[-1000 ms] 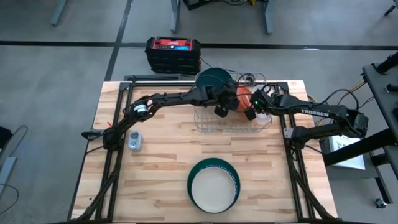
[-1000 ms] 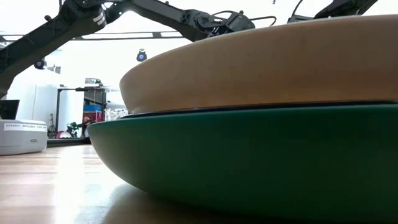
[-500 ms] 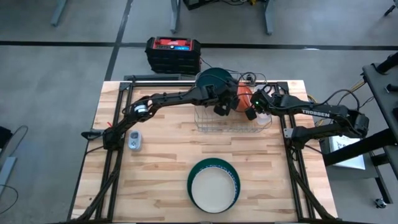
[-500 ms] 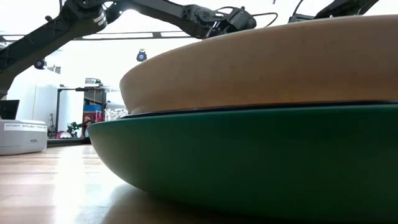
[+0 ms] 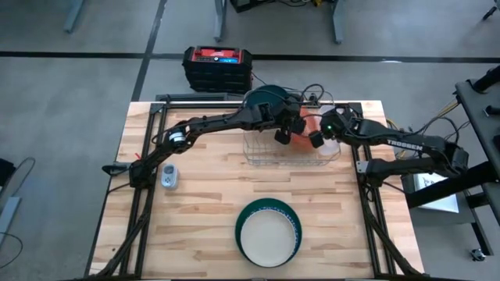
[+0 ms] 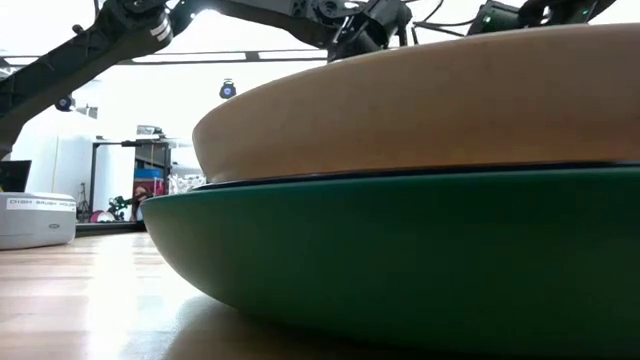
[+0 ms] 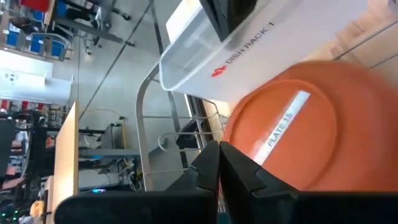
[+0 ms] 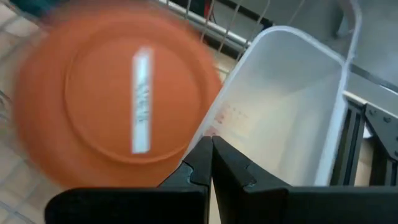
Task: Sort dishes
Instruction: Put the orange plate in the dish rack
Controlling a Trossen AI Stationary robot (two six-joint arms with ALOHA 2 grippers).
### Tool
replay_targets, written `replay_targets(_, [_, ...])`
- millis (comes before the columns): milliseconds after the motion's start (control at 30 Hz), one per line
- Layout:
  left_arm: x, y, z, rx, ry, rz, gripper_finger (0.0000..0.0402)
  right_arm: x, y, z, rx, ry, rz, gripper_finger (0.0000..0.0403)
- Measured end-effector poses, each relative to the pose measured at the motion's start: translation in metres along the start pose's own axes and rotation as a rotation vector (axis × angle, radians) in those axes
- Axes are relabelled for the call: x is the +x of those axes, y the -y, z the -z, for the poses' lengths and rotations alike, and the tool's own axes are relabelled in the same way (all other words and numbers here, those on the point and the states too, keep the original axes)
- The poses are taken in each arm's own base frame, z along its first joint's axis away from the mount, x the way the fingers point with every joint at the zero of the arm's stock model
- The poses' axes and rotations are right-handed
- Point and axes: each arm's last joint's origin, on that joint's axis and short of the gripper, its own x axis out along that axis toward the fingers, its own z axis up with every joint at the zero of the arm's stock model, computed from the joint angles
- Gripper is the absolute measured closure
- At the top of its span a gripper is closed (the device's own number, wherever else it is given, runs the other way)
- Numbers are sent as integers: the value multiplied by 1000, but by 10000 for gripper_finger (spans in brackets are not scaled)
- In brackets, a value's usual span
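An orange plate [image 7: 292,134] stands on edge at the back of the silver wire rack [image 5: 285,152], a white label strip running across its underside. Beside it in the rack sits a dark green dish [image 5: 266,100], towards the table's far edge, while a white plastic bin [image 8: 292,106] lies just next to the orange plate on the other side. The left gripper [image 5: 283,134] hangs over the rack right at the orange plate, its fingers [image 7: 239,165] pressed together with nothing visibly between them. The right gripper [image 5: 316,139] hovers close by on the plate's opposite side, its fingers [image 8: 214,158] likewise pinched tight and empty. Nearer the front of the wooden table [image 5: 203,203], well apart from the rack, a pale plate [image 5: 268,236] rests inside a larger dark green plate [image 6: 400,260]. A small white box [image 5: 169,176] lies near the table's left side, and a red and black case [image 5: 217,66] stands on the floor beyond the table.
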Motion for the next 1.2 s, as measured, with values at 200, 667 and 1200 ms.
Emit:
replay_targets(200, [5,5,3,11,-19,19,401,-13,6,-1,25,56,-26,403])
replay_targets(667, [-13,40,28,265,-51,572,397,-9,3,1,-6,5,-71,403])
replay_targets(1200, [0,43,28,238,-11,517,208,15,-7,6,-1,-110,-13,403])
